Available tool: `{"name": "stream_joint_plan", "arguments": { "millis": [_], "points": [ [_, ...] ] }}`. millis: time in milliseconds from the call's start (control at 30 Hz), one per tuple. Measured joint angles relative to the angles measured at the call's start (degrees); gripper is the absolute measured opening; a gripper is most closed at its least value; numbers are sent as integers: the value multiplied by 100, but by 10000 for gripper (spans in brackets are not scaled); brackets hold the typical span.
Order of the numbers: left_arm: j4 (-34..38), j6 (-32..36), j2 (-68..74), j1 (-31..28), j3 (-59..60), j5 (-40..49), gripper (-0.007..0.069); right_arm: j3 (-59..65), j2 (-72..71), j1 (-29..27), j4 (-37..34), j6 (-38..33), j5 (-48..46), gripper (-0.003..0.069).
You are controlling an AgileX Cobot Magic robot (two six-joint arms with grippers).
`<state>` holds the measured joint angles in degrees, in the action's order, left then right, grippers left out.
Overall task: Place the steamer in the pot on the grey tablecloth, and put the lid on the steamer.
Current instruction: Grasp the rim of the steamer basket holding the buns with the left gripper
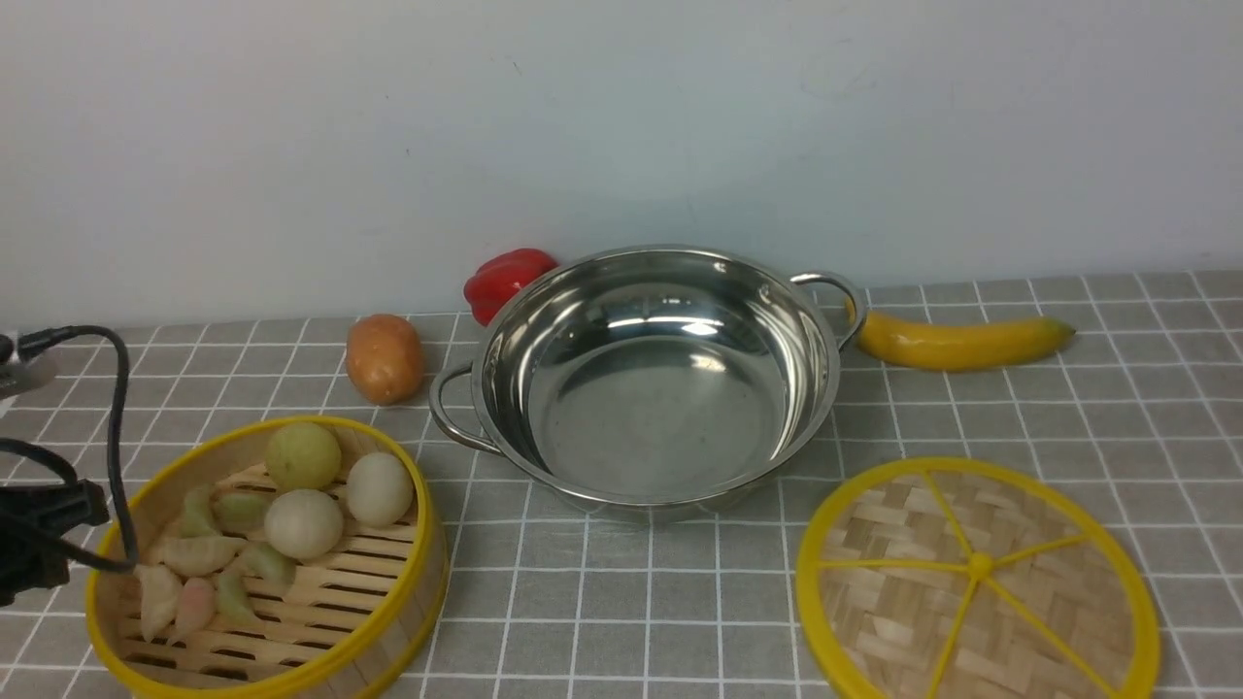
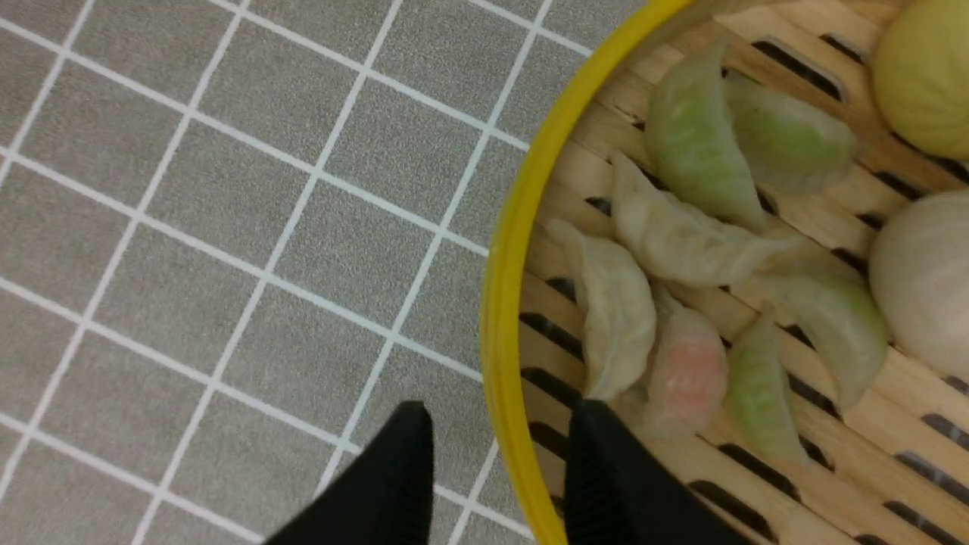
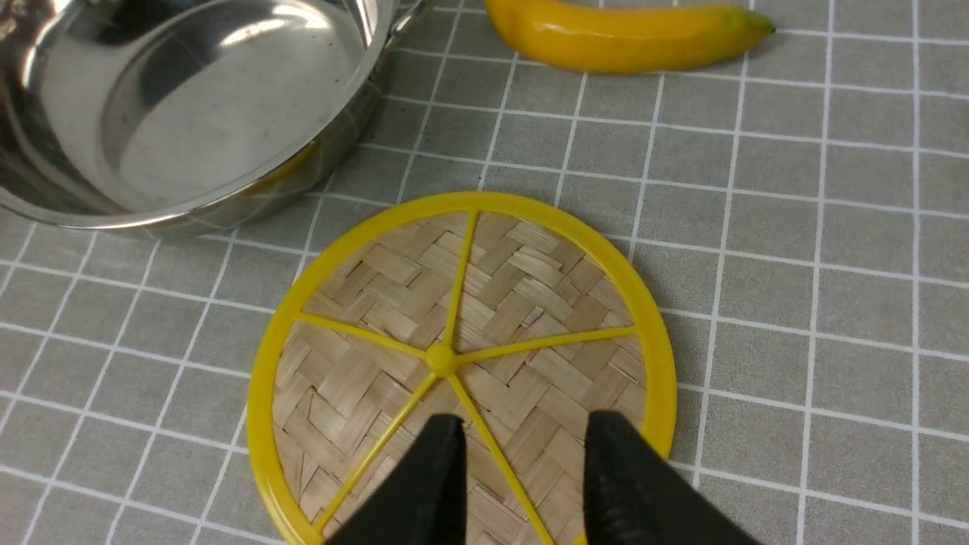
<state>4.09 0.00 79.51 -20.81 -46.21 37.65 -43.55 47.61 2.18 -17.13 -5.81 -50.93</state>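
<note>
Left claw (image 2: 500,409), parted, hangs short of the steamer (image 2: 501,303) rim unclenched; a one-sided lift could tilt it and spill the dumplings (image 2: 681,242). Right claw (image 3: 526,420) hangs parted above the lid (image 3: 530,303).

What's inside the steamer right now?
In the steamer, three round buns and several crescent dumplings, green, white and one pink, lie on the slatted floor. Its near wall hides the floor's closest strip.
</note>
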Motion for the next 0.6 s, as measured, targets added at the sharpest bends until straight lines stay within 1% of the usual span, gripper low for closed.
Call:
{"name": "stream_joint_plan", "arguments": {
  "millis": [200,600],
  "points": [
    [23,0,796,0,-284,-200,243,0,5,0,-57,-42,-4,240],
    [23,0,1802,0,-302,-690,239,0,5,0,-63,-42,-24,240]
  ]
}}
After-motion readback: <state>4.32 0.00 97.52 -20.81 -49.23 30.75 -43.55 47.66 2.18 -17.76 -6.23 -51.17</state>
